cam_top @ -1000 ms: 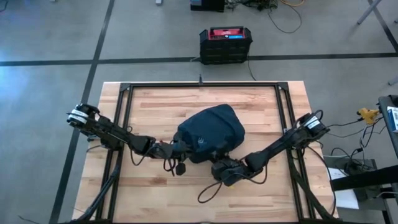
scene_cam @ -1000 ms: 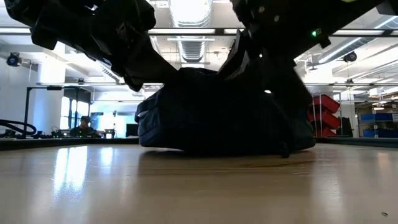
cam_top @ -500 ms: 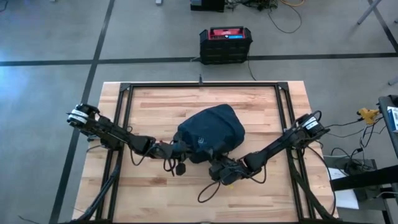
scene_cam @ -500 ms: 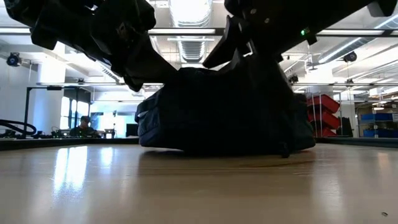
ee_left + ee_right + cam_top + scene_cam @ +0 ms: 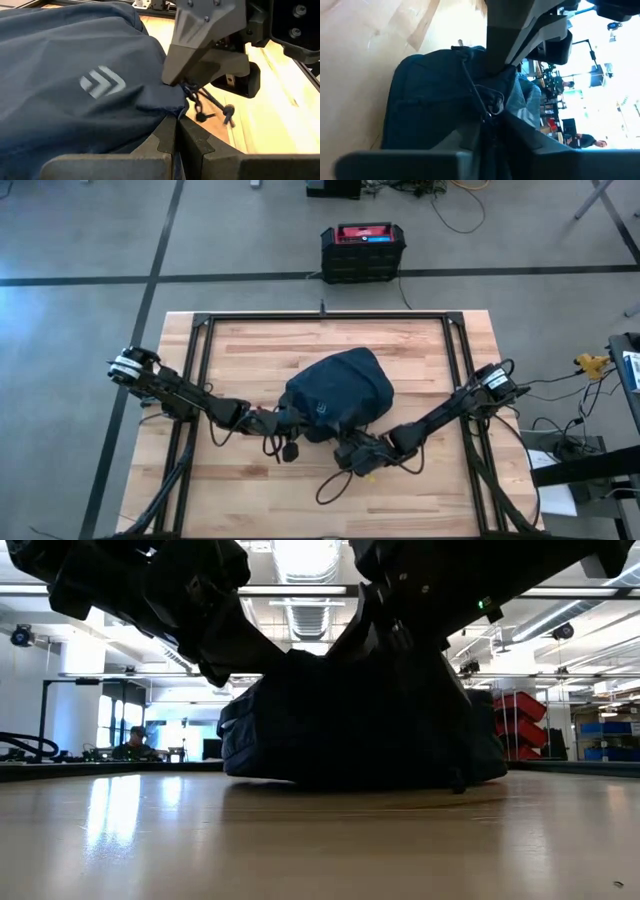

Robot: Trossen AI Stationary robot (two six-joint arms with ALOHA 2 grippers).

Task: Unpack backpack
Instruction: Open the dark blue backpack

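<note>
On the wooden surface [image 5: 240, 350], the navy backpack [image 5: 337, 393] lies between two dark arms, its near edge gripped from both sides. The left hand [image 5: 292, 423], its fingers [image 5: 159, 143] pressed together, pinches a fold of the bag's fabric just below the pale chevron logo [image 5: 101, 82]. The right hand [image 5: 350, 442], likewise pressed together, pinches the fabric edge beside a dangling zipper cord [image 5: 212, 102].

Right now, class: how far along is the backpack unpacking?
Done: nothing is out yet. In hand: both end effectors, left and right, pinch the backpack fabric at its near edge by the zipper cords. Left: opening it and removing the contents, which are hidden.
</note>
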